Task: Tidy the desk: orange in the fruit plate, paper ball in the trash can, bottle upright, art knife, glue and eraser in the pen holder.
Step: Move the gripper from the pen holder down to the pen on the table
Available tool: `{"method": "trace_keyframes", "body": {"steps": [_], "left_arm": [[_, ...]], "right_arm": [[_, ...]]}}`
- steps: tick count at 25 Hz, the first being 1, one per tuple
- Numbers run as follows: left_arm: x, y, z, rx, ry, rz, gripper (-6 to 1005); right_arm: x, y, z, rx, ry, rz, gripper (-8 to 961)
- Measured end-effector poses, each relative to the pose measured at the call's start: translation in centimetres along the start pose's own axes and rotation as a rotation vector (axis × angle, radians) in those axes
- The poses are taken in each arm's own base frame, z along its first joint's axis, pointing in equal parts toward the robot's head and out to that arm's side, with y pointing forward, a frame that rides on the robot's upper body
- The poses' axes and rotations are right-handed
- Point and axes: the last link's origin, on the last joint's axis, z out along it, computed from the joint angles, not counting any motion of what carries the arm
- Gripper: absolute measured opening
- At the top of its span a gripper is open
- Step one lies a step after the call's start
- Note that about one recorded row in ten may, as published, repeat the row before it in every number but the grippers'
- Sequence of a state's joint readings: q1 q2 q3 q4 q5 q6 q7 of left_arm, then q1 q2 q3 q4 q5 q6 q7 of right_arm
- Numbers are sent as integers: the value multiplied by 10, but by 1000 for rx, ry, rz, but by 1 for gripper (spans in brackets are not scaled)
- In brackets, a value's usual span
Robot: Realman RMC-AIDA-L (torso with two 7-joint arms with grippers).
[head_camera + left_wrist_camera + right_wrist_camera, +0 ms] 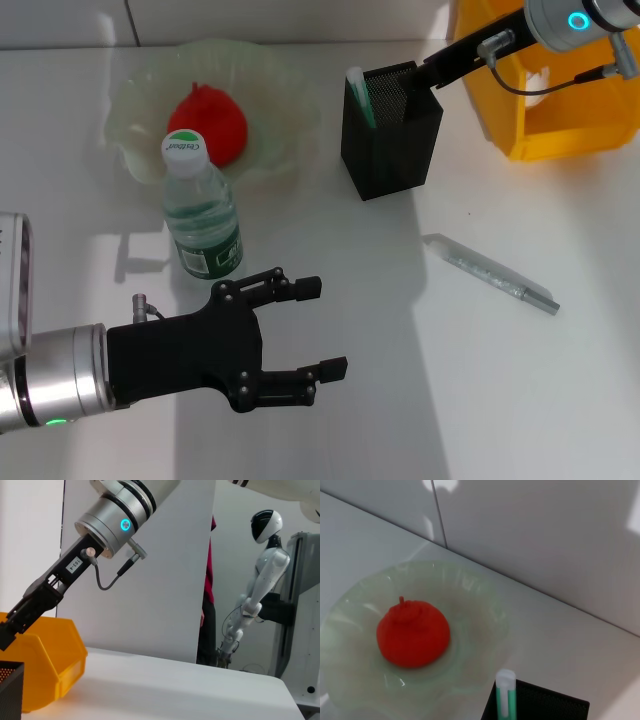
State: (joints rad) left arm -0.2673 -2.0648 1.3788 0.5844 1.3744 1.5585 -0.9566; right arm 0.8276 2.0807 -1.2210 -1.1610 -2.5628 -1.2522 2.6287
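We see a red-orange orange (208, 122) in a pale green see-through fruit plate (280, 95) with a wavy rim. The bottle (201, 212) is clear, with a white cap and a green label. The pen holder (395, 135) is black mesh, holding a white-and-green stick (361, 95). The trash can (555, 105) is bright yellow. A silvery grey pen-like stick (490, 273) lies on the white table (500, 400). The left gripper (325, 328) is black on a silver wrist.

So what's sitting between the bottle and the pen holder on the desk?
Nothing: in the head view, the stretch between the upright bottle and the pen holder is bare white table.
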Motion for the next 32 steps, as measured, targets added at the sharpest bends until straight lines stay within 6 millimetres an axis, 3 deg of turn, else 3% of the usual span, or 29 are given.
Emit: {"method": "trace_keyframes", "body": {"steps": [5, 10, 11, 14, 18, 21, 26, 32], "left_arm": [[1, -1, 1, -1, 1, 3, 846], [1, -2, 0, -2, -1, 4, 846], [2, -2, 0, -2, -1, 5, 846], [2, -2, 1, -3, 0, 5, 846], [2, -2, 1, -3, 0, 5, 846], [2, -2, 1, -3, 1, 4, 846], [2, -2, 2, -7, 1, 6, 846], [3, -2, 2, -9, 2, 8, 846]], "right_arm": [[-2, 3, 1, -10, 10, -6, 437], [-3, 13, -20, -42, 43, -44, 558], [3, 21, -35, -63, 85, -67, 603], [17, 25, -49, -79, 151, -81, 739], [38, 25, -57, -99, 223, -70, 784], [65, 21, -55, -99, 319, -53, 818], [89, 19, -40, -82, 413, -50, 810], [98, 16, -23, -78, 442, -35, 800]]}}
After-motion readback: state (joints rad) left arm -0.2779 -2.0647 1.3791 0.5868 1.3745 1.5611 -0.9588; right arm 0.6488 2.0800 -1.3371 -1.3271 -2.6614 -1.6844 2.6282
